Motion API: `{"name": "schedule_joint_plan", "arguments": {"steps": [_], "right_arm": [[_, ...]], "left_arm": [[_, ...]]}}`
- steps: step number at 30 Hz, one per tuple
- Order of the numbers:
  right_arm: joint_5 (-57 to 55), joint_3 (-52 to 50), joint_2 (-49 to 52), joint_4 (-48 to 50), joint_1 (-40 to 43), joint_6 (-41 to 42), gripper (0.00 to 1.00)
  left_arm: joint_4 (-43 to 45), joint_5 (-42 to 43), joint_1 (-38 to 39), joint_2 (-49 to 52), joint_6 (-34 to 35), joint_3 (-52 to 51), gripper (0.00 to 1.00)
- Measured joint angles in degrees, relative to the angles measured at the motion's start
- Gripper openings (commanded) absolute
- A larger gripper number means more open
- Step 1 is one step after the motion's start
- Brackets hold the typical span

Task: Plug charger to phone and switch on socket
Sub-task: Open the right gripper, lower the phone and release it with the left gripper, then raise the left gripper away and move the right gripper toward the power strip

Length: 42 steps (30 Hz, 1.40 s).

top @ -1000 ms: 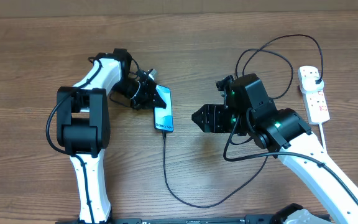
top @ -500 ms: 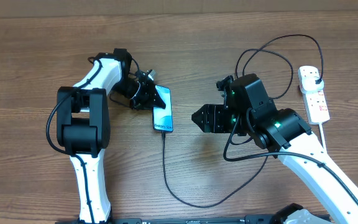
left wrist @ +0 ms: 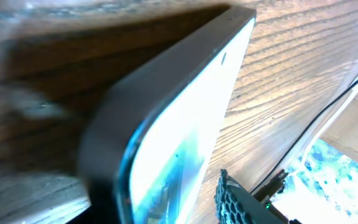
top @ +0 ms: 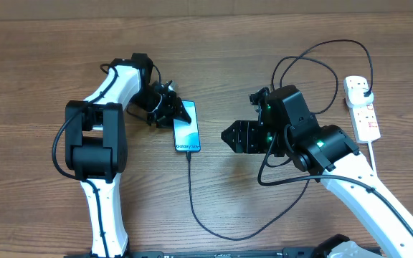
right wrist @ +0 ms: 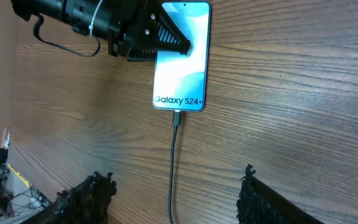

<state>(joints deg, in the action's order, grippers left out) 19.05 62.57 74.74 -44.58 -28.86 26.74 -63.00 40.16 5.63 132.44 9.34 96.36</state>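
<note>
Left arm folded back on itself, reaching toward three o'clock; left gripper [top: 175,111] sits at the eleven o'clock corner of the phone [top: 187,131], one finger overlapping its edge; how wide those jaws stand, can't tell; right arm comes in from five o'clock, right gripper [top: 226,135] aimed at nine o'clock, jaws wide, nothing between them; two arms, one phone, screen up, mid-table [top: 34,57]; one charger [top: 191,193] plugged into its six o'clock end, looping round to a white plug on the one socket [top: 364,115] at two o'clock.
</note>
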Motion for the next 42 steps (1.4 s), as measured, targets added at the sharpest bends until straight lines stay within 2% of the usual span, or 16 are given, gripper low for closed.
{"name": "schedule_joint_plan", "arguments": {"steps": [8, 14, 30, 37, 42], "right_arm": [[0.0, 0.0, 0.0, 0.0, 0.0, -0.6, 0.68], [0.0, 0.0, 0.0, 0.0, 0.0, -0.8, 0.68], [0.0, 0.0, 0.0, -0.7, 0.0, -0.9, 0.69], [-0.2, 0.0, 0.0, -2.0, 0.0, -1.2, 0.68], [-0.6, 0.0, 0.0, -2.0, 0.0, -1.3, 0.64]], "left_arm": [[-0.1, -0.6, 0.0, -0.1, 0.2, 0.1, 0.51], [-0.5, -4.1, 0.0, -0.9, 1.0, 0.5, 0.55], [-1.9, -11.0, 0.0, -1.9, 1.5, 1.4, 0.57], [-6.5, -21.2, -0.9, -3.0, 3.0, 3.3, 0.58], [-6.6, -24.9, -1.6, -11.6, 4.1, 4.0, 0.59]]}}
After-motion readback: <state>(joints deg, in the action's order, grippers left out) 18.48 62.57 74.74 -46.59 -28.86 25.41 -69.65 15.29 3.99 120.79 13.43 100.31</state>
